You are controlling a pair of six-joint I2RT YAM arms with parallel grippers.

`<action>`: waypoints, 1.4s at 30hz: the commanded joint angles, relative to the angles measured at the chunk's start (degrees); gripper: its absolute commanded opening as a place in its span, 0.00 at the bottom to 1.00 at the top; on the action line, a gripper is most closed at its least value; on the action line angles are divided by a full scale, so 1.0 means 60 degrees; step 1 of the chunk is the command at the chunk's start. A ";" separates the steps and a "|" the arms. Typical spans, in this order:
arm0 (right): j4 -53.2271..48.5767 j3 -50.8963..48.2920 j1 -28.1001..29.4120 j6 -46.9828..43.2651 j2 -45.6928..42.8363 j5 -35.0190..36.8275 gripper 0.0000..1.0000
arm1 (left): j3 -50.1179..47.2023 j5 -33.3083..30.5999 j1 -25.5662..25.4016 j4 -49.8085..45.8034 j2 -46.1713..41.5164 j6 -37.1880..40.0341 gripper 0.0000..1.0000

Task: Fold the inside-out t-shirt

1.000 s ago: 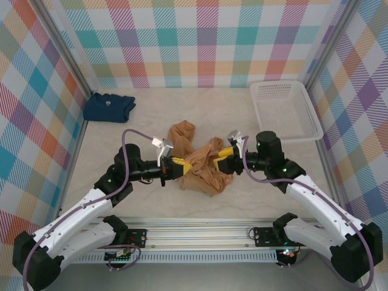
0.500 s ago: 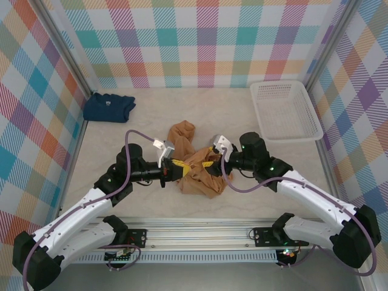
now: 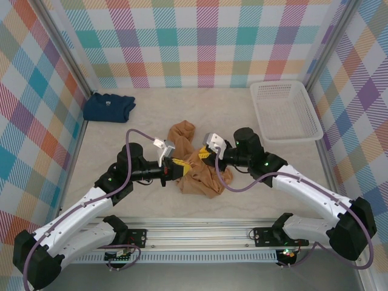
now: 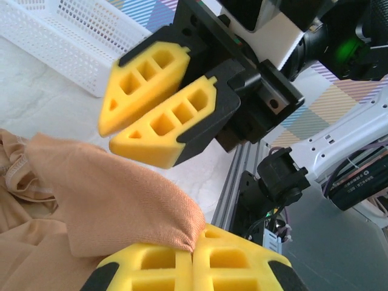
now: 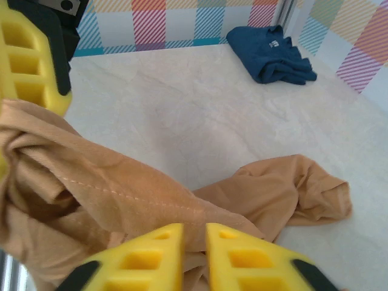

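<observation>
Since a second ago, our right gripper (image 3: 205,156) has swung left over the crumpled tan soft-fabric t-shirt (image 3: 184,134) lying mid-table. Its jaws are nearly together, and we cannot tell whether they hold cloth. Our left gripper (image 3: 177,168) pinches a fabric corner. Nothing is folded yet; spreading and folding remain.

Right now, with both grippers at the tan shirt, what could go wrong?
1. Left gripper pinches just a thin fold of the t-shirt; a pull could slip it free.
2. Right gripper sits close beside it; the two could collide.
3. Its jaws are nearly together, cloth catch unclear; it may lift nothing.
</observation>
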 commanded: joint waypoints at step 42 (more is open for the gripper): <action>-0.1690 0.0657 -0.0148 0.1170 -0.0669 -0.1227 0.00 | 0.0206 -0.2363 0.0091 -0.0604 -0.0300 0.0121 0.00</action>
